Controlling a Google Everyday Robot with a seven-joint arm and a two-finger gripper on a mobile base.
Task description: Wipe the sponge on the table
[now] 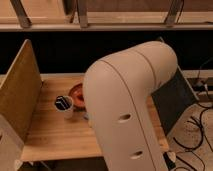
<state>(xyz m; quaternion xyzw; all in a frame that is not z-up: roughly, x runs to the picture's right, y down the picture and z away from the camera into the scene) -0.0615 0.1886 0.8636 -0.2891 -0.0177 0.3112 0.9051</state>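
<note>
The light-brown wooden table [55,135] fills the lower left of the camera view. The robot's bulky white arm [127,105] rises across the middle and covers much of the tabletop. The gripper is hidden behind this arm, somewhere over the table's middle. The sponge is hidden as well.
A white mug [64,105] with a dark inside stands on the table, just left of the arm. A red bowl [76,92] sits behind it, half covered by the arm. Upright panels stand at the left end [20,95] and right end [172,97]. Cables [197,130] lie on the floor at right.
</note>
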